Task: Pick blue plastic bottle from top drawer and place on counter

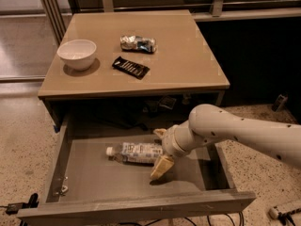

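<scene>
The blue plastic bottle (134,152) lies on its side in the open top drawer (94,173), white cap pointing left. My gripper (157,154) is down in the drawer at the bottle's right end, open. One tan finger (159,133) is behind the bottle and the other finger (162,166) is in front of it, so they straddle its base. The white arm (235,131) reaches in from the right. The tan counter (183,51) is above the drawer.
On the counter stand a white bowl (77,53) at the left, a shiny foil snack packet (138,43) in the middle and a flat black striped wrapper (130,67) in front of it. Cables lie on the speckled floor (263,182).
</scene>
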Tool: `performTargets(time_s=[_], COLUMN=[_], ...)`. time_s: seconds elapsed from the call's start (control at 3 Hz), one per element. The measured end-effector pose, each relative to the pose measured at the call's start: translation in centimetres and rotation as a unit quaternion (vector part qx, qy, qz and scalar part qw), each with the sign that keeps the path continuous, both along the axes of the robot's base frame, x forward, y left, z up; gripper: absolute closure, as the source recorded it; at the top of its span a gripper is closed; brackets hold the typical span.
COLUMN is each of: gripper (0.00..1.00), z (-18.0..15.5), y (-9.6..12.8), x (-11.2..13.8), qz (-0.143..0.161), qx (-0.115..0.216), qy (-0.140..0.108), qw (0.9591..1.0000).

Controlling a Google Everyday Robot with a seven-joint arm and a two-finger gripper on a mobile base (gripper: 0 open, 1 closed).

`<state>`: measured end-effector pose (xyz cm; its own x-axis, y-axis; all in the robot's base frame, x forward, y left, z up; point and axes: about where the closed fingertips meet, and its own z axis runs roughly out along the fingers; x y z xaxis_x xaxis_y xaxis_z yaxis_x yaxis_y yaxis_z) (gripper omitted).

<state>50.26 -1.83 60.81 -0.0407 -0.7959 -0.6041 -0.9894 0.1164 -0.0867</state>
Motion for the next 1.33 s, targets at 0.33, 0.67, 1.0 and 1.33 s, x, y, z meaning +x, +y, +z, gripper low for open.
performTargets(time_s=[0.33,0.67,1.0,1.33], gripper=[0.37,0.60,0.84,1.00], z=[0.00,0.00,0.00,0.02], y=[0.00,0.00,0.01,0.02], x=[0.00,0.00,-0.01,-0.02], qz=[0.000,0.000,0.000,0.001], qx=[0.000,0.000,0.000,0.000], qy=[0.000,0.000,0.000,0.000], qw=[1.0000,1.0000,1.0000,1.0000])
